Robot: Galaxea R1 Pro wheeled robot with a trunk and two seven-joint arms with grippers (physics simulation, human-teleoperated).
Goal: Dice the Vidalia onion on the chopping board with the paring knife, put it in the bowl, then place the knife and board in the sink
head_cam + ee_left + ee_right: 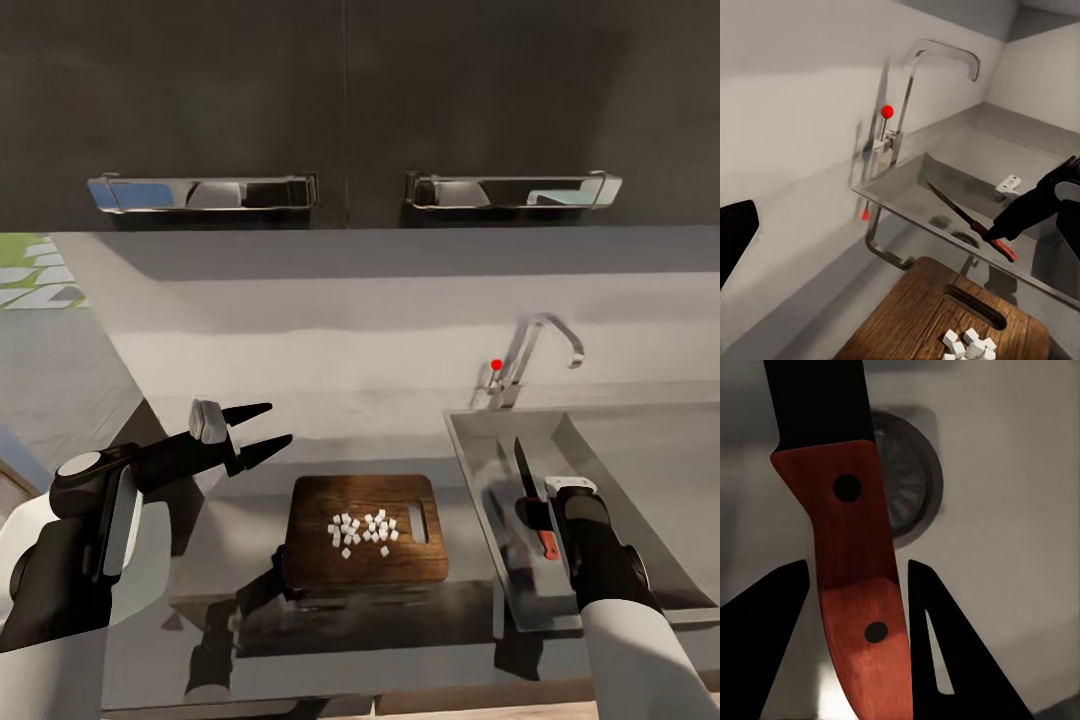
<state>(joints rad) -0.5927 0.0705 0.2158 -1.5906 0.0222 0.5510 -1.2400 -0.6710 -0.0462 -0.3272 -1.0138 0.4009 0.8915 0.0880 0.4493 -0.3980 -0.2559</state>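
The dark wooden chopping board [320, 560] lies on the glossy grey countertop [400, 625], with white diced onion pieces [362, 530] heaped near its slot handle. Just right of it is the steel sink [475, 440]. My right gripper [540, 515] is shut on the red handle of the paring knife [523, 468], held over the basin with the dark blade pointing toward the tap. In the right wrist view the handle [851, 570] sits between the fingers [945, 652], above the drain [911, 487]. My left gripper [278, 422] hangs open and empty, up-left of the board. The bowl is at the left, partly behind my left arm.
The chrome tap [530, 350] with its red-tipped lever [496, 365] stands behind the sink. Dark upper cabinets with chrome handles [205, 190] hang overhead. The countertop ends at the left, where floor shows. The left wrist view shows the board [922, 315], the sink rim [892, 202] and the knife [960, 214].
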